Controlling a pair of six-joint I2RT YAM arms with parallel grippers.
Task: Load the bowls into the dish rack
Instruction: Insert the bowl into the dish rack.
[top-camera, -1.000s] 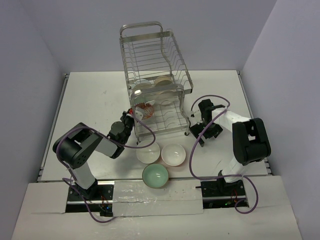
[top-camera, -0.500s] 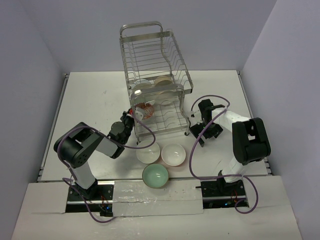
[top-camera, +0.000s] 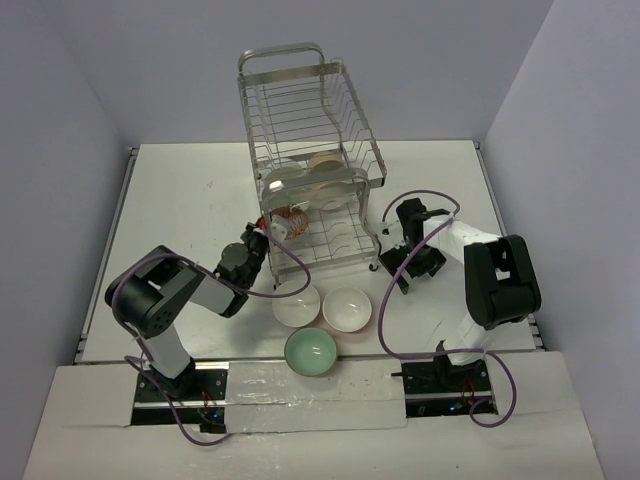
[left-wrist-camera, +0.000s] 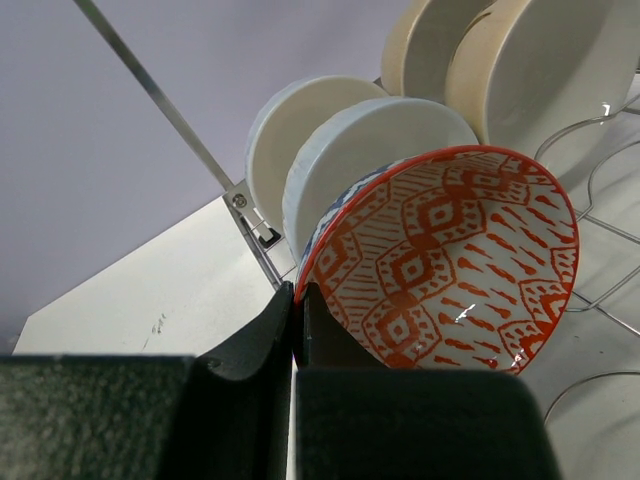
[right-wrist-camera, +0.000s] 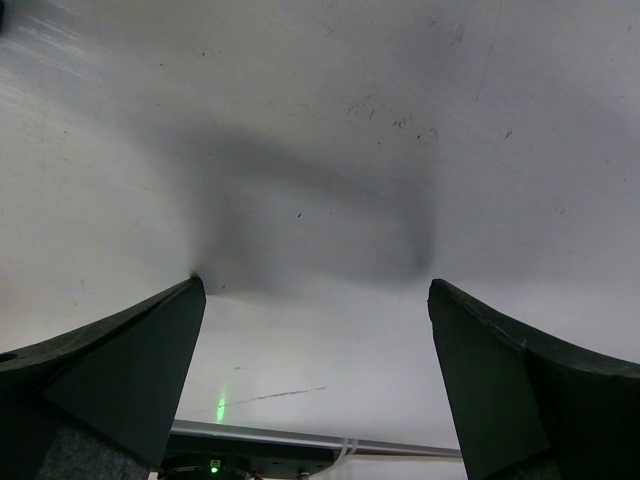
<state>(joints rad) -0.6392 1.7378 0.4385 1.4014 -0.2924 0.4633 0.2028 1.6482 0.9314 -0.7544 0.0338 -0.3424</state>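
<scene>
The tall silver dish rack (top-camera: 310, 120) stands at the table's middle back. White bowls (top-camera: 300, 175) stand on edge in its lower tier. My left gripper (top-camera: 263, 232) is shut on the rim of the orange-red patterned bowl (top-camera: 290, 222) at the lower tier's left front. In the left wrist view this bowl (left-wrist-camera: 450, 260) is tilted on edge just in front of two white bowls (left-wrist-camera: 370, 150), my left gripper (left-wrist-camera: 297, 295) pinching its rim. Two more white bowls (top-camera: 297, 306) (top-camera: 347, 308) and the mint green bowl (top-camera: 311, 352) rest on the table. My right gripper (top-camera: 408, 268) rests open on bare table (right-wrist-camera: 320, 150).
A rack corner wire (left-wrist-camera: 238, 200) runs just left of the held bowl. Two cream bowls (left-wrist-camera: 540, 70) stand further back in the rack. The right arm's purple cable (top-camera: 385, 320) loops past the white bowls. Grey walls close the table's left and right.
</scene>
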